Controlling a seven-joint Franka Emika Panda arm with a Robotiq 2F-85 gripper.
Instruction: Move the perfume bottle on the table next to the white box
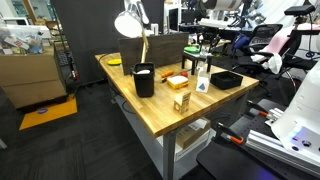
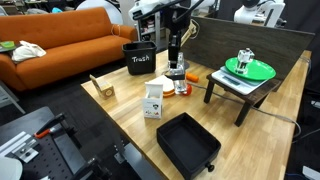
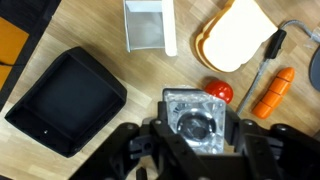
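While our end effector [image 3: 197,128] grips the perfume bottle [image 3: 195,112], we judge the next move is setting it beside the white box [image 3: 148,25].

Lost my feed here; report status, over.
Gripper holding perfume bottle, clamp confirmed. White box apart from it. Red item close beside bottle, black tray further off.

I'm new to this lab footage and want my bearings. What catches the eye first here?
In an exterior view, the orange sofa behind the wooden table stands out, as does the bright green plate on a small stand at the table's edge. In the wrist view, the perfume bottle fills the gap between the fingers, with a black tray lying to its left in that picture.
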